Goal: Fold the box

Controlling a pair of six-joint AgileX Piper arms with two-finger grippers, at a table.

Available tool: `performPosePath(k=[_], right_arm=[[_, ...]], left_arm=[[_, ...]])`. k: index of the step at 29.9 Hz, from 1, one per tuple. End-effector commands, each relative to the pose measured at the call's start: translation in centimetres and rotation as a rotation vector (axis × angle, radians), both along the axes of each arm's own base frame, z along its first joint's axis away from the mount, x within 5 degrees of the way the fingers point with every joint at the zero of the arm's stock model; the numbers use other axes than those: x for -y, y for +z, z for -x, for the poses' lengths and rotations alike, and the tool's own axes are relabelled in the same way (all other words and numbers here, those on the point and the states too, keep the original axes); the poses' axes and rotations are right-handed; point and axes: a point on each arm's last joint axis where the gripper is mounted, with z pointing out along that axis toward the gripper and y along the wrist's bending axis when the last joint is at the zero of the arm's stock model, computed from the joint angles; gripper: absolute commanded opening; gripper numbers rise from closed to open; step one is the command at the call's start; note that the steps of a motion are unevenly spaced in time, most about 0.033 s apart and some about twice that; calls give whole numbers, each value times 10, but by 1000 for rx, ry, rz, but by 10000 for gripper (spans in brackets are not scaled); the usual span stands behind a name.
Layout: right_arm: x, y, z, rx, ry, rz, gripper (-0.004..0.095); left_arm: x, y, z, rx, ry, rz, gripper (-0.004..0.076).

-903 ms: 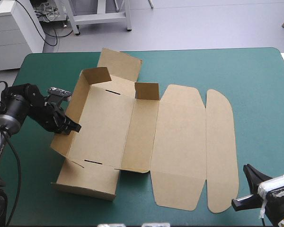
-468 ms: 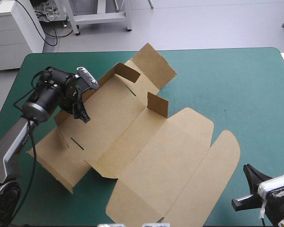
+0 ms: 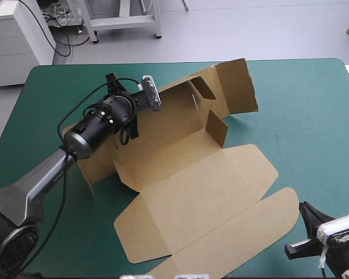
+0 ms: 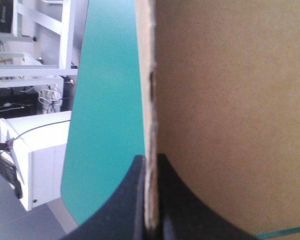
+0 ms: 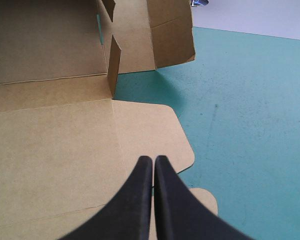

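Overhead view from behind, wrist views close, all showing box (image 3: 192,192)

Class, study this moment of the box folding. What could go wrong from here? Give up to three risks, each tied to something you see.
1. The left gripper has its jaws shut on only a thin wall edge of the box; the board could slip free or crease.
2. The lid flap lies at the table's near edge beside the right gripper; swinging the box could snag it there.

Box (image 3: 192,192): near flap cut off at high view's bottom edge; cropped in both wrist views.
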Motion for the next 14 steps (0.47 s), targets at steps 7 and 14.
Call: performPosePath(k=[7, 14], right_arm=[[0, 14, -1, 88, -7, -20, -2], [0, 14, -1, 88, -7, -20, -2]], left_arm=[[39, 1, 35, 311, -192, -129, -8], [40, -14, 61, 421, -298, -205, -8]])
